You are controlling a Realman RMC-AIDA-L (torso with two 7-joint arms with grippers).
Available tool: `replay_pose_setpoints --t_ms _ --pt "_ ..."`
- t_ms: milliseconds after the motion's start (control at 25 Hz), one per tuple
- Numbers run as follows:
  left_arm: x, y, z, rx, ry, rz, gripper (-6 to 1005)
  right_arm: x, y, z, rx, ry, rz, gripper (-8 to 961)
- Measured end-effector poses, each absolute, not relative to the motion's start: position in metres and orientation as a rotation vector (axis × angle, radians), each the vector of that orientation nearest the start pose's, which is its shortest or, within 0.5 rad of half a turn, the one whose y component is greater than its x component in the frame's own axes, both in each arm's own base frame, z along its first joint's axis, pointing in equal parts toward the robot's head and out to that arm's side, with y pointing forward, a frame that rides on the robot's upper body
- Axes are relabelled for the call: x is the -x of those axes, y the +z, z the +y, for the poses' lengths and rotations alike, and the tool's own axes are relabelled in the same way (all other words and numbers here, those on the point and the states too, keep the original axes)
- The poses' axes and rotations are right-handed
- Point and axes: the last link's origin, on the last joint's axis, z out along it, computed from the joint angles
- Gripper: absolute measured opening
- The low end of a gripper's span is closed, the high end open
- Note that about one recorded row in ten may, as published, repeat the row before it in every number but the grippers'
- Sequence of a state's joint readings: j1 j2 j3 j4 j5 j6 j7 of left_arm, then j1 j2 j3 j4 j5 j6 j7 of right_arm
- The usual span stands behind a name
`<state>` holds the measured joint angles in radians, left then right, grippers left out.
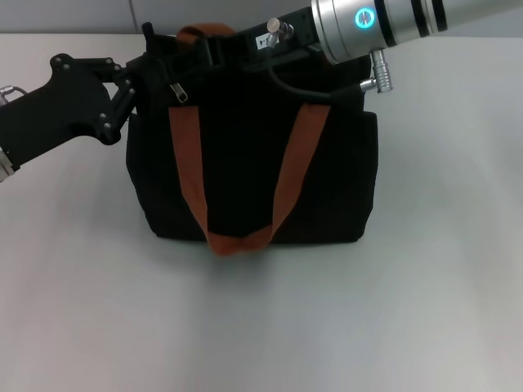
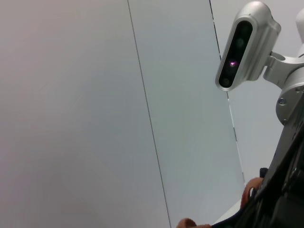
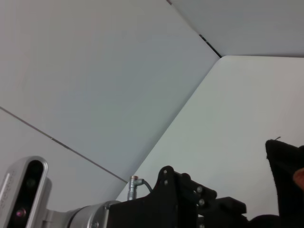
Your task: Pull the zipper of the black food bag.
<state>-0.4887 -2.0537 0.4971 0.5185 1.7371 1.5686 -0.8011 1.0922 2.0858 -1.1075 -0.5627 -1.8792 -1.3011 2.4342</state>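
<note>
The black food bag (image 1: 245,163) stands upright mid-table, its orange-brown strap handles (image 1: 186,175) hanging down the front. The zipper (image 1: 178,91), a small silver slider with a dangling pull tab, hangs at the bag's upper left, just right of my left gripper. My left gripper (image 1: 137,75) reaches in from the left and is shut on the bag's top left corner. My right gripper (image 1: 214,47) comes in from the upper right and lies over the bag's top edge, black against black. A corner of the bag shows in the right wrist view (image 3: 284,164).
The bag stands on a white table (image 1: 261,327) with a grey wall behind it. The right arm's silver wrist (image 1: 368,28) and a black cable (image 1: 298,88) hang over the bag's top right. The right arm's wrist camera (image 2: 244,45) shows in the left wrist view.
</note>
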Motion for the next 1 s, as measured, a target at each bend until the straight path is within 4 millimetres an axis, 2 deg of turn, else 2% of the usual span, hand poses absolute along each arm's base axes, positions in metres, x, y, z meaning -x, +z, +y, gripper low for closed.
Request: replay_pose_setpoints --t_ms 120,320,560,1000 --pt "0.2774 0.0368 0.3338 2.308 -0.857 -0.099 30 -0.0503 -0.0654 0.4118 2.86 0.521 1.409 516" --pt "0.2775 0.0366 0.3335 2.307 -0.859 -0.101 30 -0.0504 -0.0651 0.412 2.859 0.52 1.408 291" --pt "0.2773 0.036 0.3333 2.311 -0.858 -0.099 30 -0.0511 -0.0652 0.4138 2.846 0.523 1.408 129" --pt "0.2777 0.0368 0.3326 2.31 -0.859 -0.096 31 -0.0509 -0.0669 0.4148 2.843 0.503 1.381 132"
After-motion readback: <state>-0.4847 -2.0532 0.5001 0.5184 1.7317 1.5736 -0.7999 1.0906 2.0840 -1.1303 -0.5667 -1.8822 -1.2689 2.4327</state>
